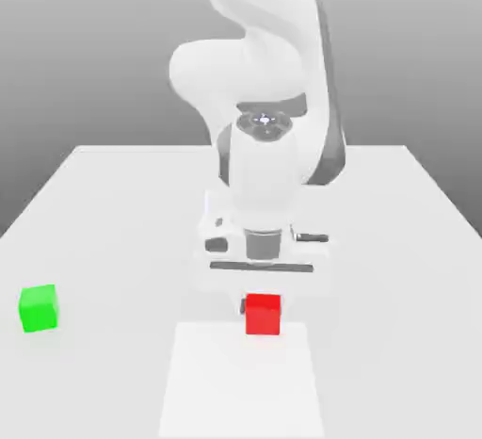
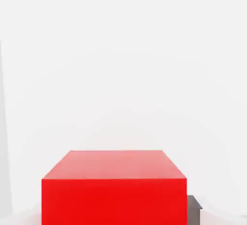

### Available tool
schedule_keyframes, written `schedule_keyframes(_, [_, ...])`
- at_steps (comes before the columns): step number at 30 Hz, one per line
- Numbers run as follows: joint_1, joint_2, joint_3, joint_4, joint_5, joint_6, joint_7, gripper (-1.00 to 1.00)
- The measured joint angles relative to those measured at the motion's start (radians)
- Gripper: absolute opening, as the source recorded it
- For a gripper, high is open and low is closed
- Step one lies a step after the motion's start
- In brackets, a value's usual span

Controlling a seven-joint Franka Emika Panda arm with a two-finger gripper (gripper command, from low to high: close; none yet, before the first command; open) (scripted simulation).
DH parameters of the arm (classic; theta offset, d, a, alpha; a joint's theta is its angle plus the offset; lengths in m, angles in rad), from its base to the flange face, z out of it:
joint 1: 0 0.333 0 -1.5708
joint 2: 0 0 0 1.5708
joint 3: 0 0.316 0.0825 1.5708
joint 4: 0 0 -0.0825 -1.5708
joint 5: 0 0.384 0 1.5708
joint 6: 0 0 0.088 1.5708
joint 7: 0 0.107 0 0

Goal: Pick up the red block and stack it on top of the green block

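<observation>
Sitting alone toward the exterior view's left, the green block was on the pale table, well apart from the arm. Further right, a white square spread across the near part of the table, and the white robot arm reached down behind it. The gripper pointed downward, clamped on the red block, with a fingertip against either side. That block appeared upright, overlapping the square's far edge in the exterior view.
</observation>
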Motion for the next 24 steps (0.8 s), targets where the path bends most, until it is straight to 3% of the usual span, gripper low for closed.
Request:
schedule_keyframes(7, [-0.028, -0.13, -0.03, -0.007, -0.008, -0.129, 0.012, -1.0])
schedule_keyframes(24, [-0.539, -0.024, -0.375, 0.273, -0.027, -0.304, 0.043, -1.0])
